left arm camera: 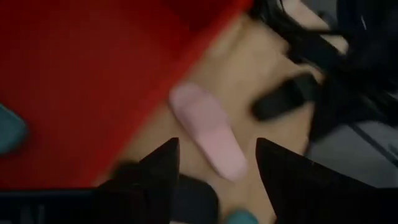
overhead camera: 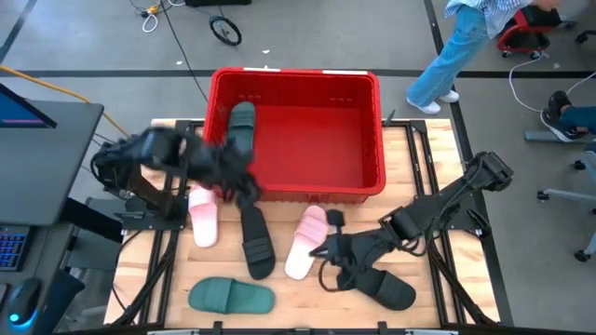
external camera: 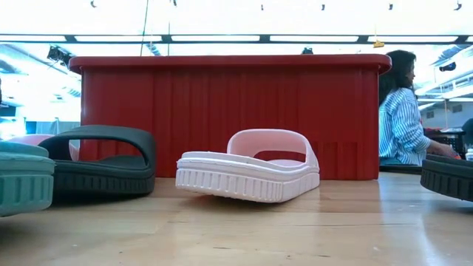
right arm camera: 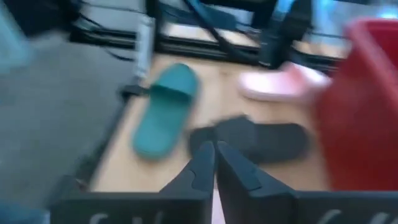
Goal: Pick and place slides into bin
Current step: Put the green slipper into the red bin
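Already 1 green slide (overhead camera: pixel 242 126) in bin (overhead camera: pixel 372 88).

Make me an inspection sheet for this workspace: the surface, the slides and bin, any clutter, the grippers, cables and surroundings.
Surface: wooden table, bare boards between the slides.
Job's things: red bin at the table's far edge, one dark green slide inside it. On the table: left pink slide, middle black slide, right pink slide, front green slide, right black slide.
Clutter: nothing seen.
Grippers: left gripper at the bin's near left corner, jaws open and empty. Right gripper raised near the right pink slide, jaws together.
Cables: loose floor cables beyond the table.
Surroundings: person standing beyond the bin, to the right; monitor at left.
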Action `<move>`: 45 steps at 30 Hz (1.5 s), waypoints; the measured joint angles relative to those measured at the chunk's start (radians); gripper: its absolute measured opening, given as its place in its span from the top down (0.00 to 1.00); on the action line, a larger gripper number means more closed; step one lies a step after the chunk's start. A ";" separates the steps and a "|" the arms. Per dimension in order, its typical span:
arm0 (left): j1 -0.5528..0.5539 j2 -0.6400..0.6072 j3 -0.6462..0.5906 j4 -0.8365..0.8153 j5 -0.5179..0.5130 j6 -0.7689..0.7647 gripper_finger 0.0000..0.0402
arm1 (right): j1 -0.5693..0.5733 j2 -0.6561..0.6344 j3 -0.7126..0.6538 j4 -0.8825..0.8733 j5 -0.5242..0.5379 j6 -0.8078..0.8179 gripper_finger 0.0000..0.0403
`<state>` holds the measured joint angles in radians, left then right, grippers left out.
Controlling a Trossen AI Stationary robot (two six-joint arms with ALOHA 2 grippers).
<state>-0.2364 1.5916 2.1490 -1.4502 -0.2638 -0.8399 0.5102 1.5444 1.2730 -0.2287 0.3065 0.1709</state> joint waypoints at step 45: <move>-0.638 0.026 -0.964 0.638 0.324 -1.196 0.52 | -0.038 0.698 0.260 0.361 -0.295 -0.744 0.68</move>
<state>-0.8743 1.6173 1.1847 -0.8119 0.0605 -2.0361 0.4717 2.2422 1.5334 0.1325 0.0115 -0.5734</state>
